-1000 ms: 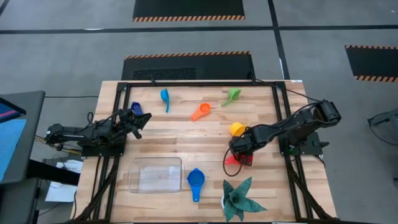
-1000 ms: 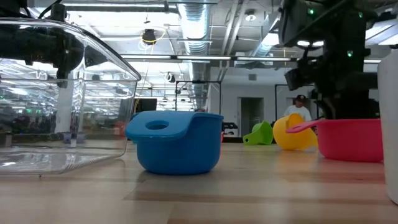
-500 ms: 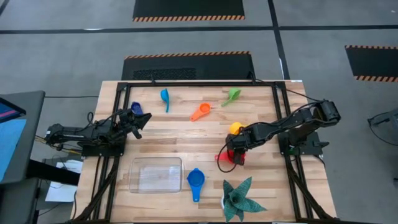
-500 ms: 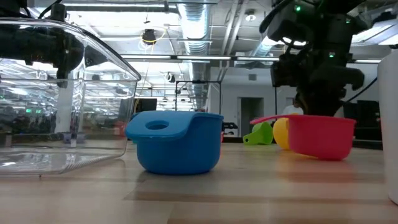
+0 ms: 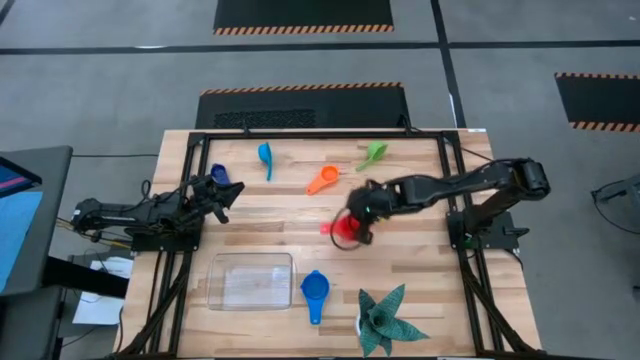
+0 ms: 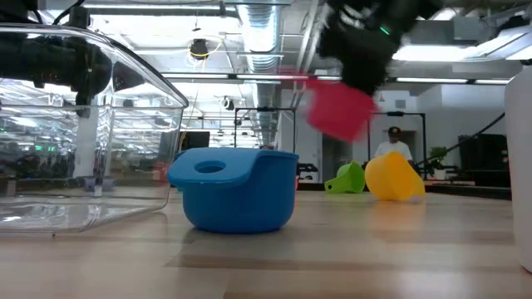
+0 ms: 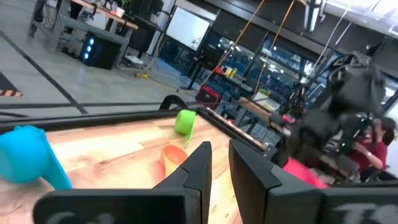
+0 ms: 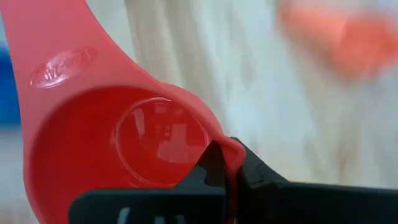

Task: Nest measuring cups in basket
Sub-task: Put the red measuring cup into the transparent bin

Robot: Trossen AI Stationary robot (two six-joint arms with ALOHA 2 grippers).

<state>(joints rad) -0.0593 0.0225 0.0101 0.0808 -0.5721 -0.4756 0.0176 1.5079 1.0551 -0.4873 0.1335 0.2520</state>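
My right gripper [image 5: 360,214] is shut on the red measuring cup [image 5: 344,230], which hangs over the middle of the table, beyond the blue cup [image 6: 235,189]. The clear basket [image 5: 250,281] sits at the near left, with that blue cup [image 5: 315,289] resting beside it on its base. The light blue [image 5: 265,157], orange [image 5: 322,180] and green [image 5: 372,153] cups lie along the far side, and the dark blue cup [image 5: 219,174] at the far left. The yellow cup [image 6: 395,176] lies tipped on its side. My left gripper [image 5: 222,190] stays slightly open by the dark blue cup, holding nothing. My right gripper pinches the red cup's rim [image 8: 225,149] on the side opposite the handle [image 8: 59,65], one finger inside the bowl and one outside. The fingers come from the table's right, slanting down. The cup [image 6: 337,108] is lifted clear of the table and tilted.
A dark green spiky plant [image 5: 385,320] stands at the near edge, right of the blue cup. The black frame rails [image 5: 200,135] run along the table's far, left and right sides. A person [image 6: 394,141] shows far off in the room.
My right gripper has shut on the red cup's rim and lifted it clear of the table. It has carried the cup up and toward the table's left and far side, past the yellow cup. The cup has tipped from level to tilted.
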